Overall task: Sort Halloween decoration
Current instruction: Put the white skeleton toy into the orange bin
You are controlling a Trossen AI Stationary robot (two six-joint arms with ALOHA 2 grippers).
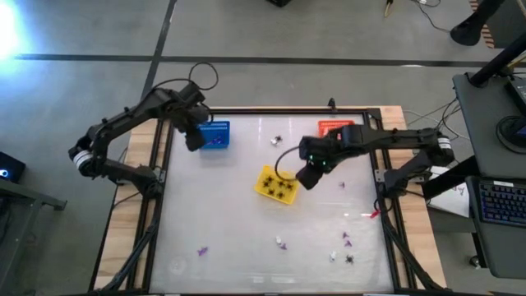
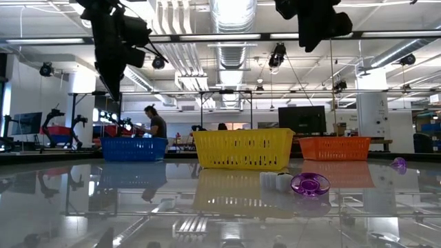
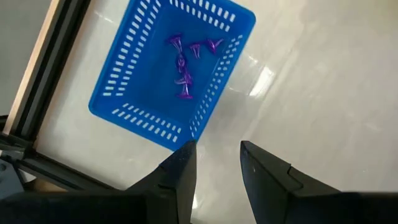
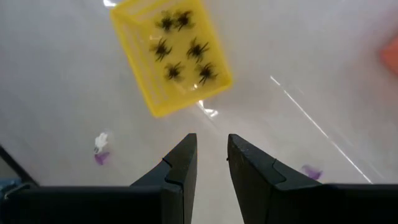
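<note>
Left wrist view, slotted blue plastic basket (image 3: 124,93)

Past the left gripper (image 3: 214,163), fingers parted and empty, a blue basket (image 3: 124,99) holds several purple pieces (image 3: 185,62).

We see a brightly lit scene: ceiling strip lights (image 2: 227,38) mirror sharply in the glossy desk (image 1: 246,238), leaving white glare streaks. A strong flare washes out the floor beyond the desk's far left corner. In the right wrist view the yellow basket (image 4: 171,53) looks soft and motion-blurred.
</note>
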